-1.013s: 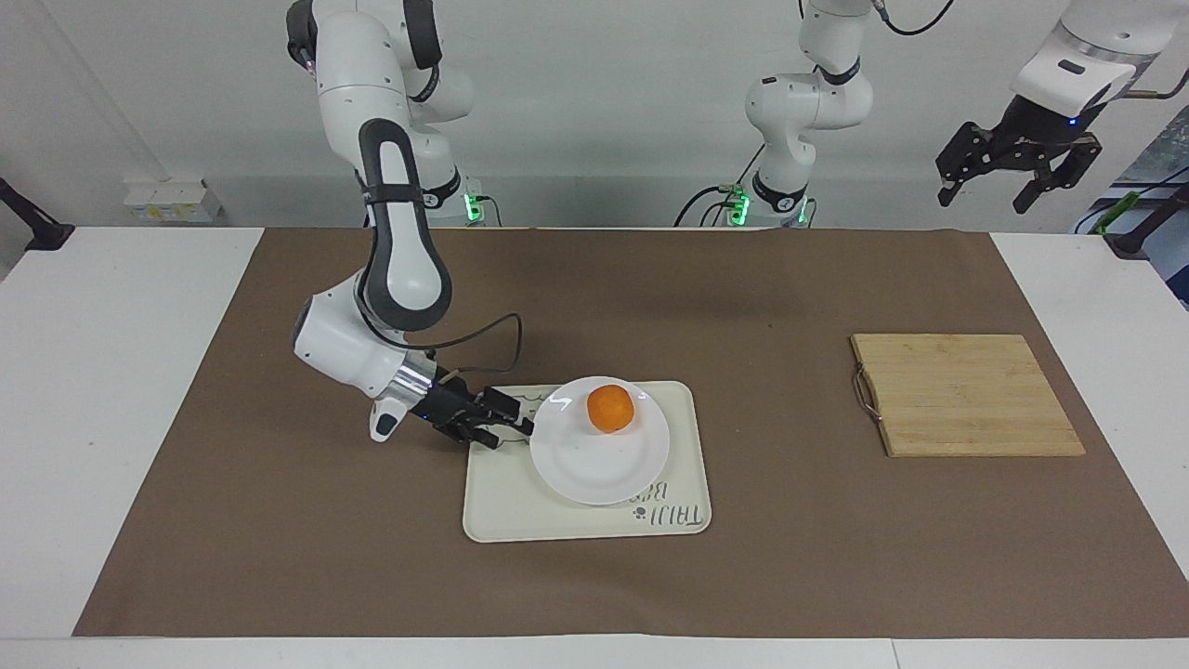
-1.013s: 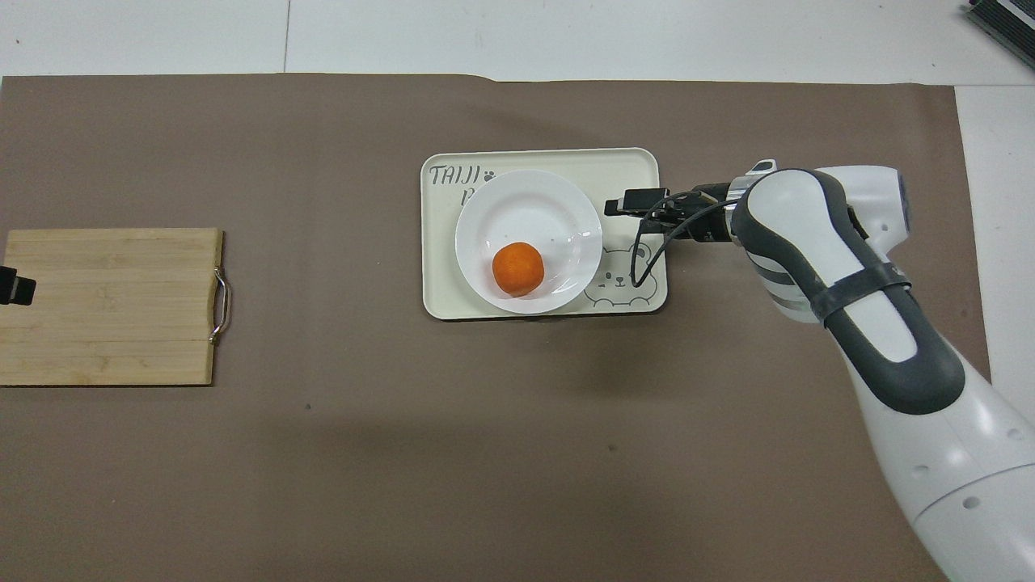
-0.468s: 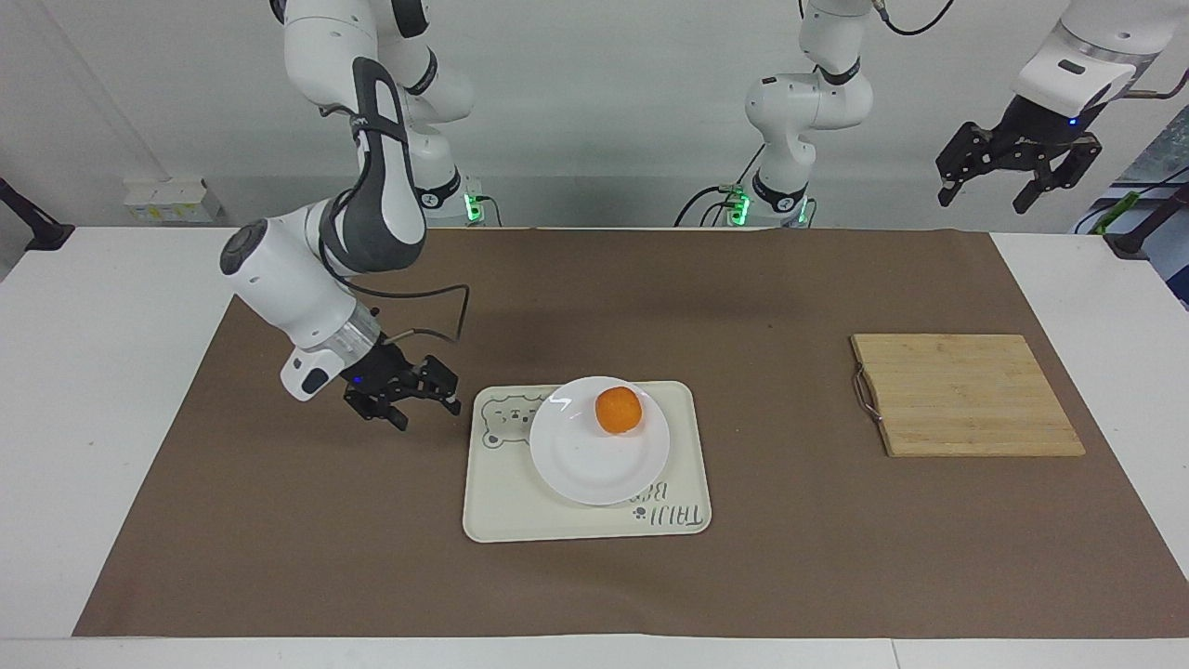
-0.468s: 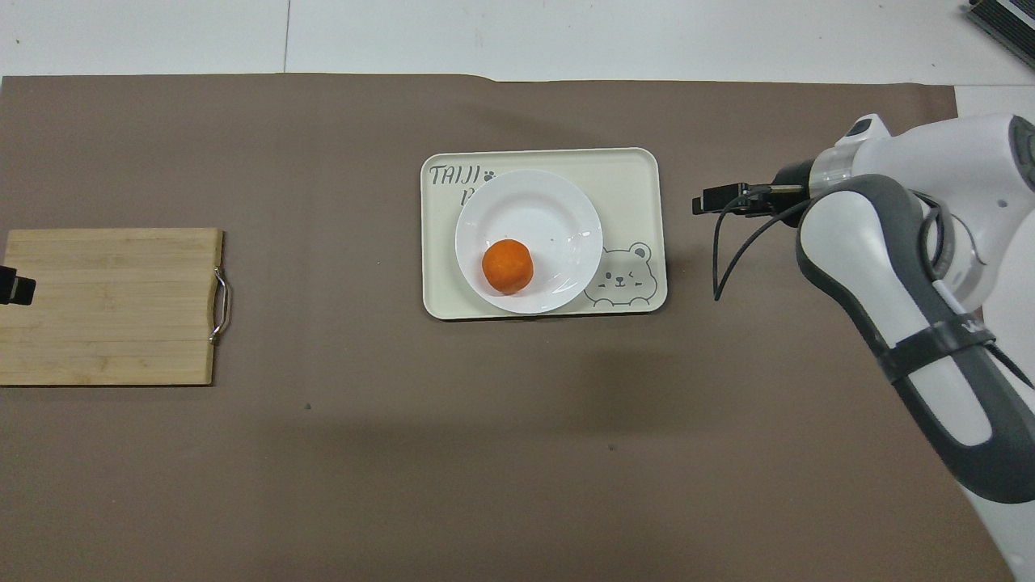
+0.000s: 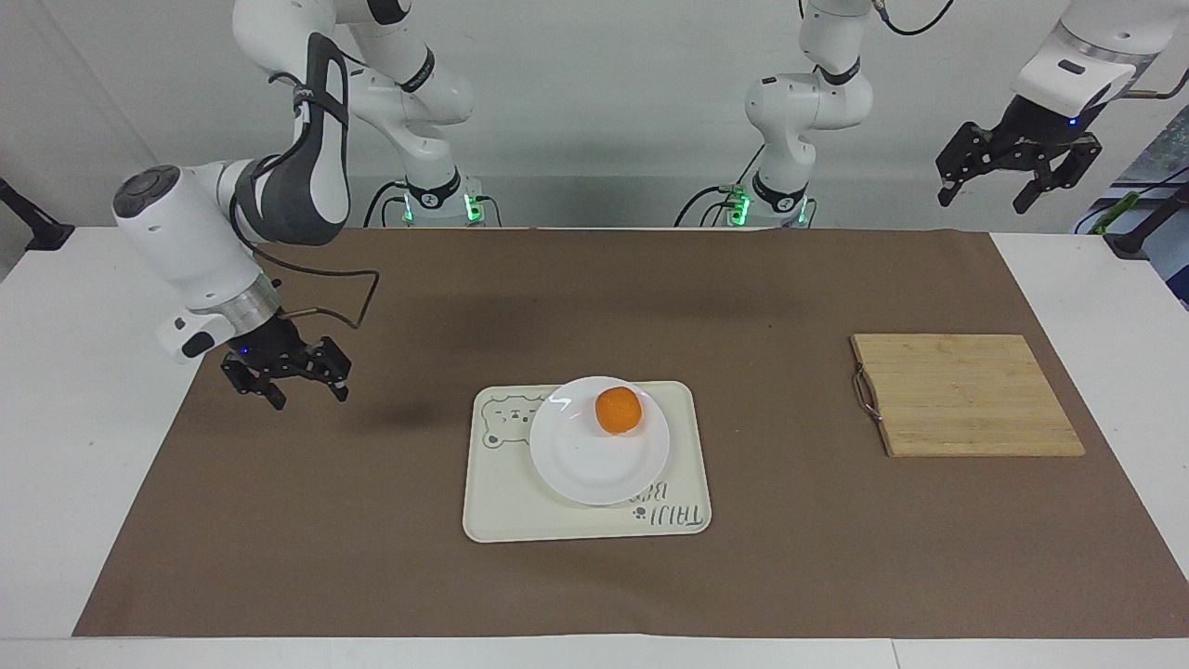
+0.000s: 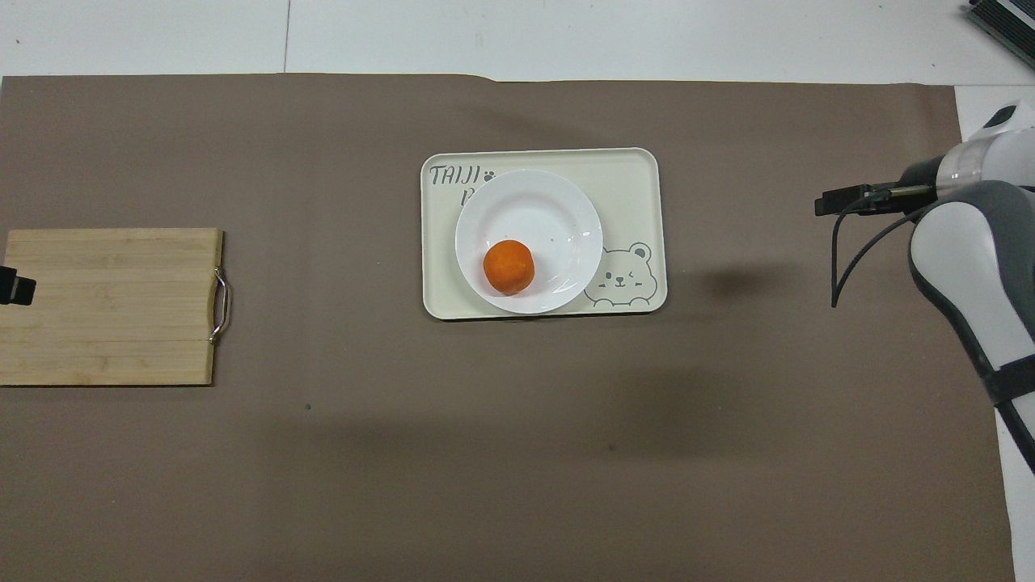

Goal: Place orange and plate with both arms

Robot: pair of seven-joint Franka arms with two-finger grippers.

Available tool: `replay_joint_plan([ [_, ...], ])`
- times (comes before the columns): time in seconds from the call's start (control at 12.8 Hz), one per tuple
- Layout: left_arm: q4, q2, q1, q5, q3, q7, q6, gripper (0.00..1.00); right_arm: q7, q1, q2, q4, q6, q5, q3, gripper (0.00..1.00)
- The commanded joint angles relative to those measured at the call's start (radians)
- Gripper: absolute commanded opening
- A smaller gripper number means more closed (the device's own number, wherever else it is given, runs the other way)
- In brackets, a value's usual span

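1. Centrally, one orange [image 5: 618, 410] sits on one white plate [image 5: 594, 465], on the part of the dish nearer the robots. The plate rests on one cream tray [image 5: 502, 502], overlapping the bear drawing and the printed lettering.
2. Judgement: orange on plate and plate on tray looks like the finished arrangement. The dished plate likely keeps the round fruit from rolling, and the tray's raised rim bounds the plate.
3. Right end effector [image 5: 286, 376]: fingers spread, gripping nothing. It hangs over bare brown mat toward the right arm's end of the tabletop, well apart from the tray. Its shadow falls on the mat between it and the tray.
4. Left end effector [image 5: 1017, 172]: raised high over the left arm's end of the tabletop, fingers apart, empty. This arm waits.
5. One bamboo cutting board [image 5: 966, 395] with a metal handle lies toward the left arm's end, well apart from the tray, nothing on it.
6. Count: one orange, one plate, one tray, one board, one mat [image 5: 594, 576], two arms, two end effectors.
7. Judgement: with both end effectors empty and clear of the tray, placing seems done; little remains but parking the arms.
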State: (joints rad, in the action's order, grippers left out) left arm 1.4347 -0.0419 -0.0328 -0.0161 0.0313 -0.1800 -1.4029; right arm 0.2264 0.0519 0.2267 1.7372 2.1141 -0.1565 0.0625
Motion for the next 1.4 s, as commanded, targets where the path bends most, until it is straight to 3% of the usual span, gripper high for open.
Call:
replay_joint_plan([
  [0.0, 0.023, -0.021, 0.011, 0.001, -0.008, 0.008, 0.004, 1.00, -0.135, -0.007, -0.072, 0.001, -0.057, 0.142, -0.013, 1.00],
  [0.39, 0.023, -0.022, 0.013, 0.001, -0.008, 0.008, 0.004, 1.00, -0.219, -0.007, -0.159, -0.085, -0.314, 0.150, -0.021, 1.00],
  [0.78, 0.023, -0.022, 0.011, 0.001, -0.008, 0.008, 0.004, 1.00, -0.254, -0.007, -0.171, -0.215, -0.548, 0.127, -0.024, 1.00],
  [1.01, 0.023, -0.021, 0.013, 0.001, -0.008, 0.008, 0.004, 1.00, -0.260, -0.007, -0.248, -0.116, -0.542, 0.132, -0.039, 1.00],
  [1.32, 0.023, -0.022, 0.013, 0.001, -0.008, 0.008, 0.004, 1.00, -0.266, -0.012, -0.250, -0.117, -0.517, 0.172, -0.043, 1.00],
])
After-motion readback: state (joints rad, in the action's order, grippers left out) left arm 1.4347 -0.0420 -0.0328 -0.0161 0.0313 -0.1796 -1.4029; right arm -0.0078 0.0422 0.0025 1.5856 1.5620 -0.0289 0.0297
